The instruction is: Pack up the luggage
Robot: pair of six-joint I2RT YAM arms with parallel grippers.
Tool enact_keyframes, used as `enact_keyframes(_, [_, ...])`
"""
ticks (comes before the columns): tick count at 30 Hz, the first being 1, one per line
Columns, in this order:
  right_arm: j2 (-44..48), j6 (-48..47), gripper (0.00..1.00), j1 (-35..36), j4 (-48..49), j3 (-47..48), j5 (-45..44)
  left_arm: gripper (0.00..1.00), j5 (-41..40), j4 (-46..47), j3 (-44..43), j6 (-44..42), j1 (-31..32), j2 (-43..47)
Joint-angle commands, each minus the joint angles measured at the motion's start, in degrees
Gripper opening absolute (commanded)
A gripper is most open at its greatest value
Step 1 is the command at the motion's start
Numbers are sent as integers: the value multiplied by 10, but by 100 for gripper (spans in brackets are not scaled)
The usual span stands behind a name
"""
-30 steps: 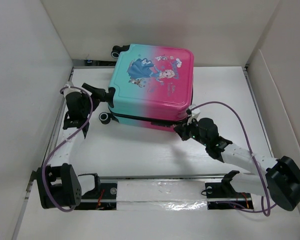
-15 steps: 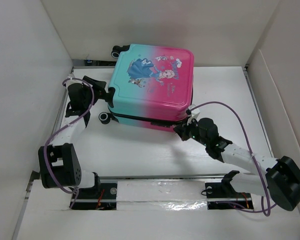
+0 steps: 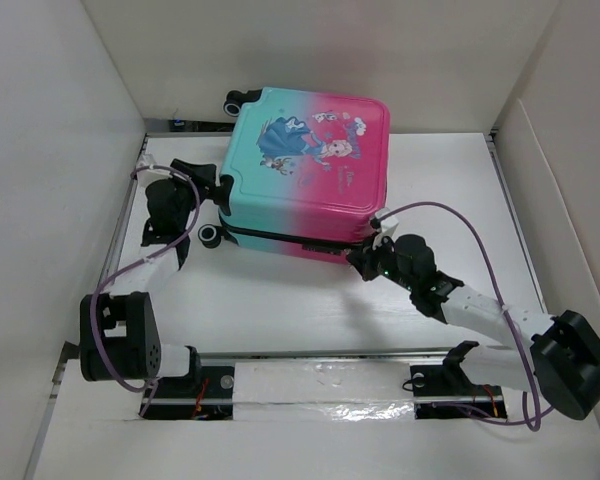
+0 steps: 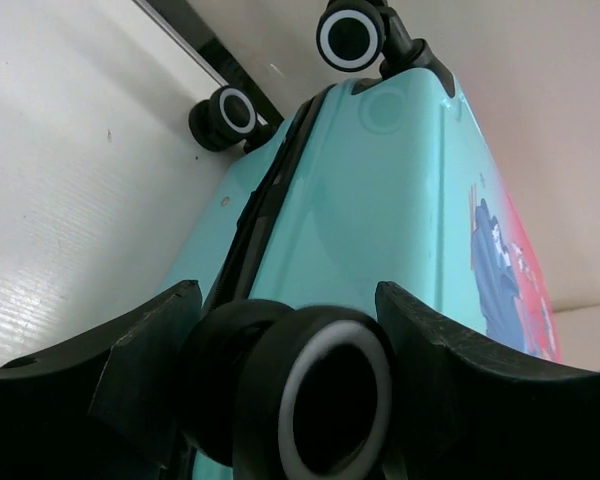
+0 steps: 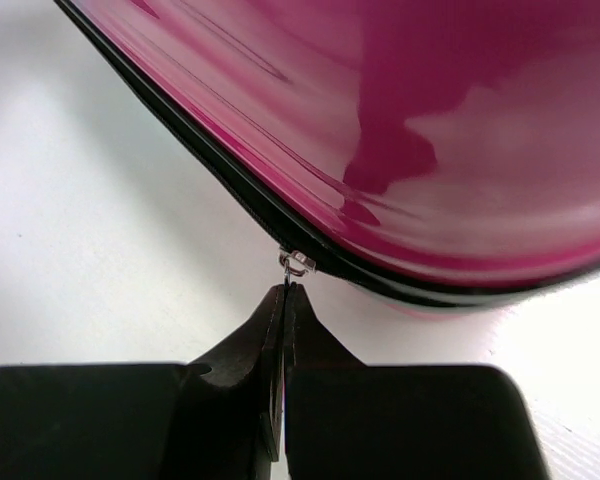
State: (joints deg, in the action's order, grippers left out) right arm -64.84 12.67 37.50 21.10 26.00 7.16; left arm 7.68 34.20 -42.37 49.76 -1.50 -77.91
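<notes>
The luggage lies closed and flat at the far middle of the table, princess side up. It has shifted very slightly to the right in the last second, while my left arm has swung inward and brought its wrist up against the teal near-left corner. My left gripper has narrowed as it came in. Its jaws now stand part-open on either side of a corner wheel, so close that I cannot tell whether the pads are touching it yet. I judge this to be a bracing hold, meant to pin the case so that it will not slide. My right arm has kept its place at the pink near edge, and my right gripper is pressed fully together on what looks like the tab of the zipper pull, which sits on the dark zipper seam. With the shell down, I judge the packing to be nearly finished and the zip to be the step in hand. Plain white walls box the scene in on three sides. The table is white and faintly ribbed, and the metal rail carrying my bases runs along its near edge.
</notes>
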Motion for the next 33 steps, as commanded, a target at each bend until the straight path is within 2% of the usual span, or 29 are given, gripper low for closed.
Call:
enact_keyframes(1, [-13, -4, 0, 32, 28, 56, 39, 0, 20, 35, 33, -19, 107, 20])
enact_keyframes(4, [-52, -13, 0, 63, 15, 115, 25, 0, -11, 70, 64, -12, 170, 20])
enact_keyframes(7, [-111, -23, 0, 104, 5, 160, 22, 0, -7, 79, 80, -15, 193, 21])
enact_keyframes(11, [-157, -33, 0, 109, 16, 186, 19, 0, 1, 76, 115, -19, 218, 65])
enact_keyframes(15, [-124, -65, 0, 41, -23, 170, 36, 0, -23, 47, 147, -36, 263, 124])
enact_keyframes(16, [-101, -70, 0, 0, -28, 165, 57, 0, -29, 39, 154, -40, 274, 136])
enact_keyframes(19, [-72, -91, 0, -66, -42, 165, 122, 0, -70, 25, 180, -40, 328, 179])
enact_keyframes(22, [-68, -120, 0, -73, -85, 199, 165, 0, -93, 32, 205, -27, 359, 200])
enact_keyframes(26, [-85, -116, 0, -3, -90, 194, 155, 0, -82, 49, 209, -24, 360, 180])
enact_keyframes(32, [-108, -51, 0, 91, -5, 143, 139, 0, -90, 76, 167, -29, 424, 122])
enact_keyframes(33, [-117, -48, 0, 132, 2, 156, 132, 0, -92, 76, 155, -31, 424, 117])
